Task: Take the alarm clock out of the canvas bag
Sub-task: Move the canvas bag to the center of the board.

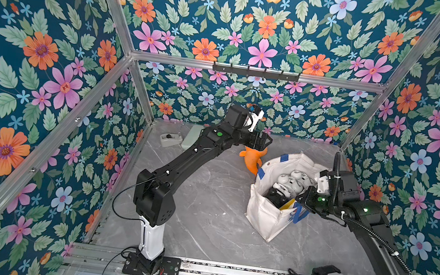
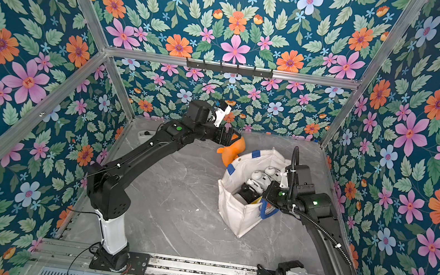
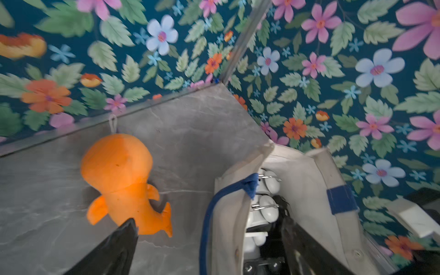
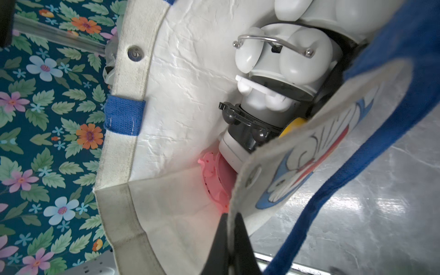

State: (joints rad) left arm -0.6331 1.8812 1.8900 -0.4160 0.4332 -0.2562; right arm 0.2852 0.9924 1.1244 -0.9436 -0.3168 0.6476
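- My right gripper (image 4: 229, 222) is clamped tight on the rim of the canvas bag (image 4: 185, 95). The printed side panel is pinched between the two fingers and the mouth is open.
- Straight ahead of those closed jaws, down inside the bag, sits a white alarm clock (image 4: 281, 54) with twin bells and a wire handle. It lies on its side and touches the inner wall.
- Nearer my right jaws than that one lies a black alarm clock (image 4: 247, 128), pressed up against a white body. Something pink (image 4: 214, 181) is wedged at the bottom, closest of all to my fingertips.
- A second white bell clock peeks in beyond the first, farther from the jaws, and a bit of yellow (image 4: 291, 125) shows by the printed panel.
- A blue strap handle (image 4: 357, 166) loops down the outside of the bag, beside my right jaws.
- In both top views the bag (image 1: 265, 220) (image 2: 237, 216) stands on the grey table (image 1: 202, 214) with the clocks (image 1: 291, 182) inside and my right gripper (image 1: 301, 202) at its rim.
- My left gripper (image 3: 209, 221) is spread wide and holds nothing. It hangs over the far side of the bag, well away from my right jaws.
- Through the gap of those open jaws I see the bag's rim and strap. An orange whale toy (image 3: 119, 171) lies on the table just ahead of one finger, its tail just beside the tip.
- A tape dispenser (image 1: 170, 138) sits far off behind my left gripper (image 1: 261, 143).
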